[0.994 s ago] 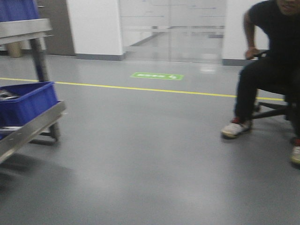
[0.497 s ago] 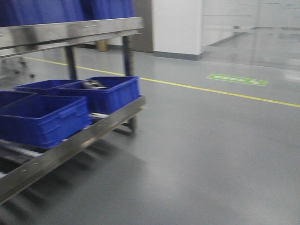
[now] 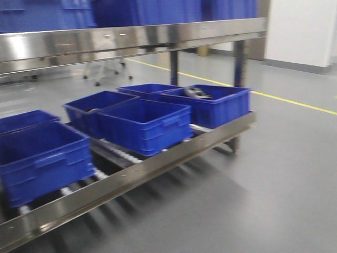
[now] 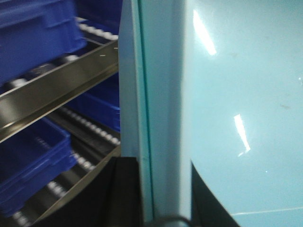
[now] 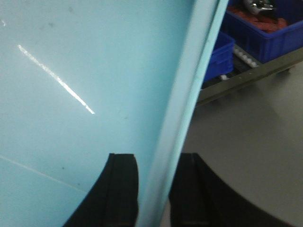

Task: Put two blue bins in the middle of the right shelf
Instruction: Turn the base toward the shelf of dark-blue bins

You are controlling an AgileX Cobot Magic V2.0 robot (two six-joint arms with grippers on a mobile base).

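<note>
A pale light-blue bin fills both wrist views; its smooth wall and thin rim show in the left wrist view, and its wall in the right wrist view. My left gripper is shut on the bin's left wall, one black finger on each side. My right gripper is shut on the bin's right rim in the same way. I cannot tell whether a second bin is nested inside. Neither the bin nor the grippers show in the front view.
A steel roller shelf stands ahead and to the left, its low level holding several dark blue ribbed crates; one crate holds metal parts. An upper steel shelf carries more blue crates. Grey floor with a yellow line lies to the right.
The front view has swung left: the seated person and the green floor mark have left the frame, and the shelf with its dark blue crates has moved from the left edge toward the centre.
</note>
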